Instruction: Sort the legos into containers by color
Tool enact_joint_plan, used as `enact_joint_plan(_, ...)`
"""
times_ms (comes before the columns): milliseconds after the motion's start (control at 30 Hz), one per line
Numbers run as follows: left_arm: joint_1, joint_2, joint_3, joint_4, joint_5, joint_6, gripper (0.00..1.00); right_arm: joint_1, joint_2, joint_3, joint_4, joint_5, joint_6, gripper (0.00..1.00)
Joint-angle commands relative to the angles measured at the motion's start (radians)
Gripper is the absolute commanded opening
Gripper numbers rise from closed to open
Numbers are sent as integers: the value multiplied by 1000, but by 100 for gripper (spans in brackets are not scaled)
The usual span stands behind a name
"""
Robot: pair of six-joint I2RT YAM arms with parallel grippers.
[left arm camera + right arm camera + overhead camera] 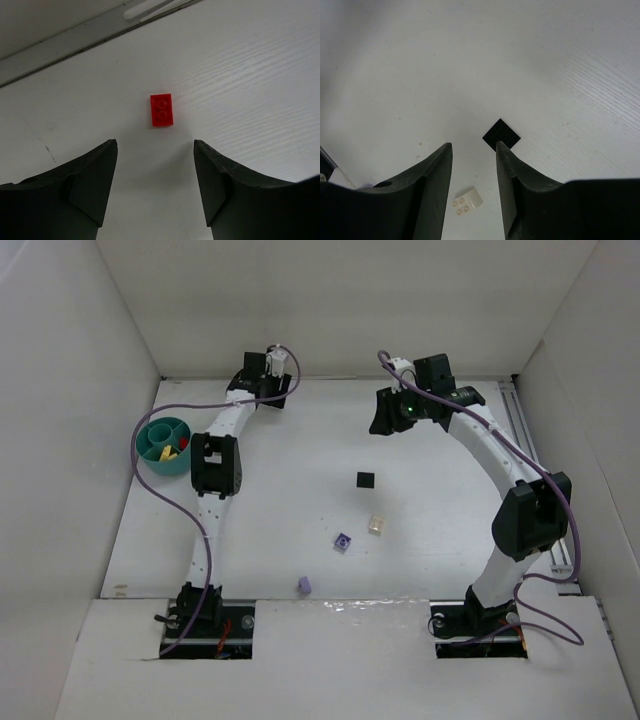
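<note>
Left gripper (155,145), own wrist view: two dark fingers (85,190) fill the lower frame, jaws apart, nothing between them. It is aimed down at the white table (250,75).
Red plate (161,110): two studs, flat on the table just beyond the fingertips. It sits in line with the gap and touches neither finger.

Right gripper (474,146), own wrist view: jaws apart with a narrower gap, nothing gripped.
Black square (501,135): flat on the table just past the fingertips, one corner beside the tip of the finger on the right of that view.
Cream brick (467,201): on the table, seen through the gap between the fingers, nearer the camera than the black square.

Left arm, top view: stretched far forward from its base, elbow link beside the bowl, wrist angled toward the back wall.
Right arm, top view: arcs up the right side of the table and bends inward, with its gripper hanging beyond the black square and pointing toward mid-table.

Lilac brick (343,541): mid-table, just left of the cream brick.
Second lilac brick (304,585): close to the near edge, between the two bases.
Teal bowl (142,445): at the table's left edge, just left of the left arm's elbow. It holds yellow pieces (170,453) and a red piece (184,445); which compartment each is in cannot be told.
</note>
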Motion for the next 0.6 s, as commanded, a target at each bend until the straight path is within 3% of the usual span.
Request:
enact_joint_plan(0,5,22,63,17,-47,27,59,-2,-8,26,7,-8,-13,46)
enact_joint_plan(300,-6,68,111,45,-47,81,45,-2,20,59,7,-8,-13,46)
enact_joint_plan(567,-47,77,111,15,-38,167,44,-2,55,96,7,-8,-4,46)
